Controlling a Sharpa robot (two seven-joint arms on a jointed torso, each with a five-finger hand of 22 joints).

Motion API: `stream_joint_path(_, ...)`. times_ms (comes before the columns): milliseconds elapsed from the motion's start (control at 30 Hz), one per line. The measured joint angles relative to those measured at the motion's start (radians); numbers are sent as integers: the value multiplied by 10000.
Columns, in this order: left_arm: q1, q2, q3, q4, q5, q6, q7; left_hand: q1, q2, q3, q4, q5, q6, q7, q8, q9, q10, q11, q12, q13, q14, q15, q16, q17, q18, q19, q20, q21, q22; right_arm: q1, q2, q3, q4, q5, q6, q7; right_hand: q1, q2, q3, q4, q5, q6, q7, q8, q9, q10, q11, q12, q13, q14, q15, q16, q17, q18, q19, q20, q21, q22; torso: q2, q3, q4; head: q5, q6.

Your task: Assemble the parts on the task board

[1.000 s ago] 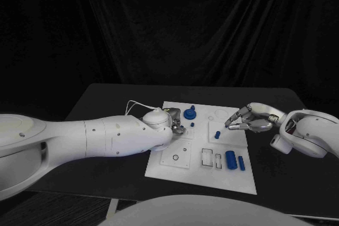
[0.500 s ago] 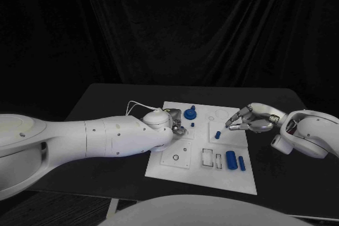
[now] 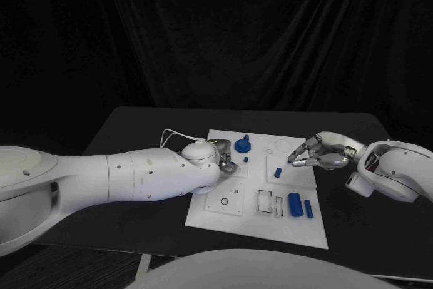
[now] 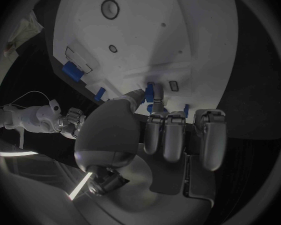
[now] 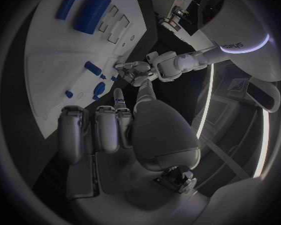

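L hand pinches blue part on task board centre frame; R hand curled, empty, over board's right edge.

left hand grasp — hidden behind its arm

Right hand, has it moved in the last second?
No. The right hand hovers at the same spot over the board's right edge, level with the small blue part.
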Motion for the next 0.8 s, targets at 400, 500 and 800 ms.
stream_joint_path(400,0,-63,14,45,-12,79,-89,-599,59,-602,239,-653,37,32,-142,-85,-36,35,0,0,0,0,0,0,1,0,0,-116,0,-3,-7,0,0,0,12,-38,2,1,0,0,0,0,0,0,1,-16,16,-14,1,5,10,0,-14,1,0,0,0,4,3,0,0,9,0)
stream_joint_path(500,0,-81,15,56,-21,91,-108,-599,59,-618,255,-653,53,16,-142,-93,-36,35,0,0,0,0,0,0,0,0,0,-116,0,-4,-7,0,0,0,17,-43,25,2,0,0,0,0,0,0,1,-17,17,-12,4,4,12,0,-14,0,0,0,0,8,3,-1,0,13,0)
stream_joint_path(800,1,-154,18,104,-41,103,-158,-638,98,-675,223,-693,126,16,-141,-96,-36,35,0,0,0,0,0,0,1,0,0,-116,0,-9,-7,0,-7,0,46,-58,75,51,-29,-28,68,0,0,0,2,-33,34,8,83,9,23,0,-24,1,0,0,0,7,5,-1,4,18,0)
